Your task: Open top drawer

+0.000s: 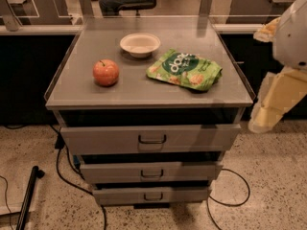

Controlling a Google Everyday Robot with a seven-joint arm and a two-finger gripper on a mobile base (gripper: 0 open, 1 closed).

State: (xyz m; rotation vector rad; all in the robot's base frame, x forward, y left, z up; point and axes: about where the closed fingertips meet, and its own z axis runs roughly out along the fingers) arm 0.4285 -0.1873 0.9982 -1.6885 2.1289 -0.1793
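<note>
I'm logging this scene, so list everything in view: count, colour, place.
cabinet: one, grey, centre
top drawer: one, grey, widest, just under the cabinet's top
narrower drawers: two, grey, below it
apple: one, red-orange, left on the cabinet
bowl: one, white, behind the apple, centre
snack bag: one, green, right on the cabinet
cables: several, black, floor beside the cabinet
gripper: one, cream, right edge, beside the cabinet, apart from the drawers
</note>
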